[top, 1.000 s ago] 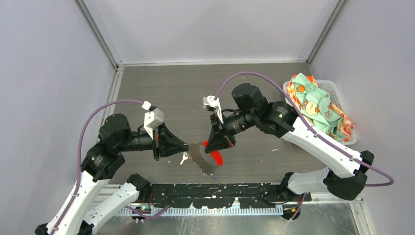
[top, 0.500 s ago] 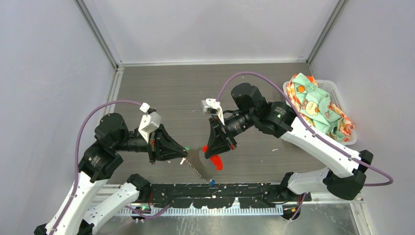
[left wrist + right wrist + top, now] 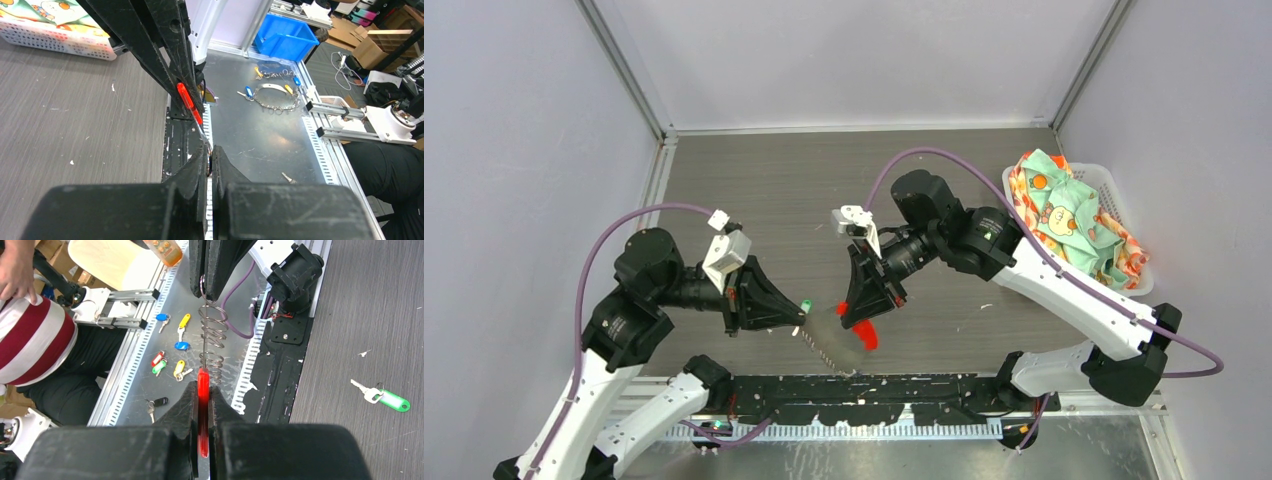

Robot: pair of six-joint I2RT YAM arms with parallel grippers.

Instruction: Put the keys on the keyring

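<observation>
Keyring (image 3: 829, 340) up off the bench (image 3: 824, 190), strung between your two arms close to the near edge. Your right claw (image 3: 202, 395) is pinched tight on the red loop (image 3: 202, 376), a finger flat against either side of it. Your left claw (image 3: 211, 161) is closed down narrow on the other end. The chain (image 3: 212, 337) bows loosely from one set of fingers to the other, and from the right wrist it looks like a stretched coil. No key hangs on it that I can see.

The green key (image 3: 392, 402) lies flat on the bench with a silver key joined to it, apart from both claws. From above, a spot of green shows just beside the left claw's tip, and I take that for the same key.

So I'd say you're at the holding stage: ring secured and presented, threading not yet begun. Trouble is, both claws are busy. As I read it, the next move calls for one of them to let go. The left looks the better choice, being nearer the green key. It would come down and pinch that small plastic head while the right holds the loop steady.

Then it's fine work, because the hole in the key has to meet an opening in the ring. Whether the red loop has a gap to take it, I can't tell from these views. Go slow, since a slack chain will likely swing.
</observation>
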